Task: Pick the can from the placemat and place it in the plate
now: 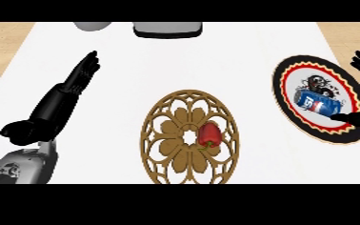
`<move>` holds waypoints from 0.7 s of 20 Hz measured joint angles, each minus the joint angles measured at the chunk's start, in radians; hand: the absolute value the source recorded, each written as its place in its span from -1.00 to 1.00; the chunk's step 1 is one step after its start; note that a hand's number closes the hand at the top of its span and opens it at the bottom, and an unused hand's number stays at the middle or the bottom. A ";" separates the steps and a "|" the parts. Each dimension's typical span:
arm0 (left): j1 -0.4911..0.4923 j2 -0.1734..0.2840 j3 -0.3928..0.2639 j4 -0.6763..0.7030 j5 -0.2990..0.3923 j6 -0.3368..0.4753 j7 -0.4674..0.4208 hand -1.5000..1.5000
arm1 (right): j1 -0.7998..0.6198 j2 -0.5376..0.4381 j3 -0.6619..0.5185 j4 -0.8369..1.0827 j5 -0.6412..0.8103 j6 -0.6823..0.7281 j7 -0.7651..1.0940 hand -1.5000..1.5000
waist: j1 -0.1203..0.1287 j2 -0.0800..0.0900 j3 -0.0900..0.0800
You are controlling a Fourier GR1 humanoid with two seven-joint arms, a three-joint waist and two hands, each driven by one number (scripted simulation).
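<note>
The can (318,103) (blue, with red and white markings) lies on its side in the plate (295,66), a black-rimmed plate at the right of the white counter (211,57). The right hand (345,118) shows only at the right edge — one dark fingertip touches the can's lower right end, another part sits higher at the edge; whether it grips the can cannot be told. The left hand (81,76) rests at the left, fingers straight, released. The brown openwork placemat (172,143) lies at centre — a red bell pepper (209,135) sits on it.
</note>
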 measured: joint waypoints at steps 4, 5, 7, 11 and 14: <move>0.015 -0.011 -0.009 -0.016 -0.011 0.002 -0.001 0.00 | 0.022 -0.072 -0.056 0.056 -0.075 0.149 0.014 -1.00 | 0.005 0.002 0.001; 0.010 -0.011 -0.005 -0.016 -0.011 0.002 0.002 0.00 | 0.024 -0.088 -0.065 0.067 -0.087 0.172 0.020 -1.00 | 0.006 0.003 0.001; 0.014 -0.015 -0.006 -0.024 -0.009 -0.001 0.006 0.00 | 0.032 -0.130 -0.084 0.085 -0.112 0.216 0.038 -1.00 | 0.008 0.003 0.001; 0.006 -0.013 -0.001 -0.028 -0.009 -0.007 0.014 0.00 | 0.053 -0.201 -0.102 0.107 -0.134 0.267 0.047 -1.00 | 0.012 0.006 0.003; 0.002 -0.019 -0.001 -0.022 -0.014 -0.004 0.012 0.00 | 0.078 -0.240 -0.111 0.111 -0.148 0.290 0.044 -1.00 | 0.010 0.007 0.004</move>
